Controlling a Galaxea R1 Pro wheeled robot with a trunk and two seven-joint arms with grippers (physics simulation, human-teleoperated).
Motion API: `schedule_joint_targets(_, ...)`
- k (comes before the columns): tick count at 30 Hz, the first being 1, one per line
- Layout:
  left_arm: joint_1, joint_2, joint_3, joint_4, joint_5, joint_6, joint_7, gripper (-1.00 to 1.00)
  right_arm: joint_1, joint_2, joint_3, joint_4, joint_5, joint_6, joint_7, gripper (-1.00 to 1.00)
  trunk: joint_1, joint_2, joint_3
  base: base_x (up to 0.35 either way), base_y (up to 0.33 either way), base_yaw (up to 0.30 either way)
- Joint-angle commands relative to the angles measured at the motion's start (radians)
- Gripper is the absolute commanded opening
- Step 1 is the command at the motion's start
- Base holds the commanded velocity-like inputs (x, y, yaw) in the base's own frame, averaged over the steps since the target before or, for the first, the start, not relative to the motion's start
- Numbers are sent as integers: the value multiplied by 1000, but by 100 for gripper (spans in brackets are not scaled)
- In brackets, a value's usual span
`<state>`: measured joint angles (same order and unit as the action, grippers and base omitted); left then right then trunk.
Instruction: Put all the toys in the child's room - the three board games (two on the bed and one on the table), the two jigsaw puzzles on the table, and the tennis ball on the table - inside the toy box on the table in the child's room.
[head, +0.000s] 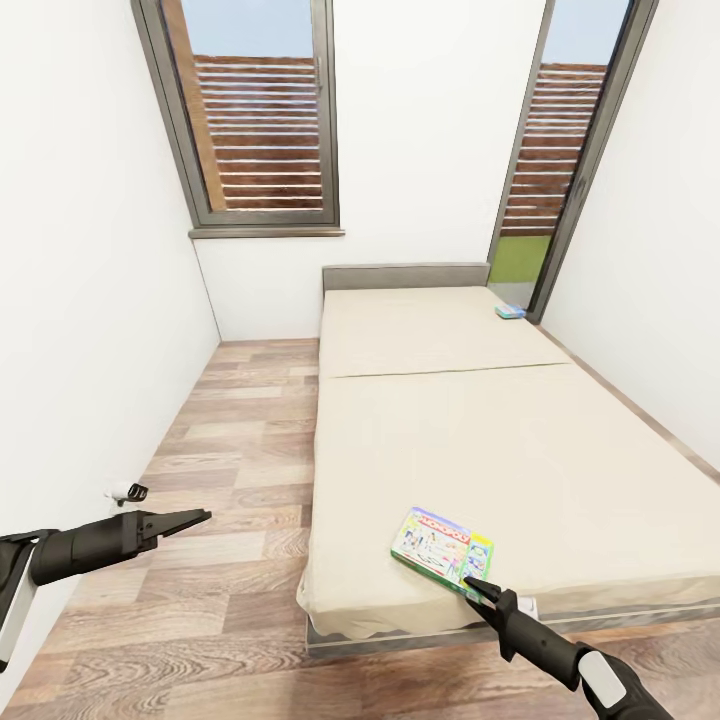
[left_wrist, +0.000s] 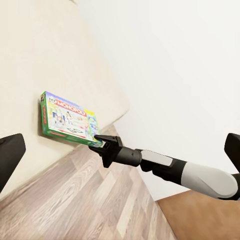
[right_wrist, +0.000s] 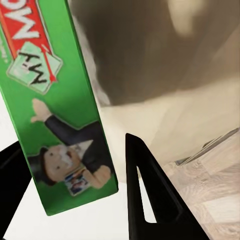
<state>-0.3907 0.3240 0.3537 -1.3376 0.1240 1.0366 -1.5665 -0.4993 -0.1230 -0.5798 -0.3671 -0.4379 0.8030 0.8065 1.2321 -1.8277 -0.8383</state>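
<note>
A white and green Monopoly board game is held just above the foot of the beige bed. My right gripper is at the box's near corner, closed on it, its two fingers on either side of the box's green edge. The left wrist view shows that box with the right gripper against its end. A smaller blue board game rests far off by the grey headboard. My left gripper hangs open over the floor left of the bed, holding nothing, fingers spread wide.
A strip of wood floor runs between the bed and the white left wall. Two tall windows are in the far wall. A small fitting sticks out low on the left wall.
</note>
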Motion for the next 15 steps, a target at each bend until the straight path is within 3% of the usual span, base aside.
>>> schedule_joint_targets(1,0,1,0,0,-1,11,-4,100,-1,0,-5,1,4,4,2,-100,-4,7,2,0,0,0)
schedule_joint_targets(4,0,1,0,0,0,11,-4,100,-1,0,-5,1,4,3,3,-100,-15,28,12,0,0,0)
schedule_joint_targets(5,-2,0,-1,1,-1,11,-4,100,0,0,-5,1,4,-7,60,-100,-19,35,15,0,0,0)
schedule_joint_targets(9,21,-22,-7,-21,22,11,-4,100,-13,22,-28,-6,5,-19,36,-100,-19,34,15,0,0,0)
schedule_joint_targets(15,25,-25,-5,-32,29,11,-4,100,-10,10,-46,-21,3,-55,23,-100,-38,69,30,0,0,0)
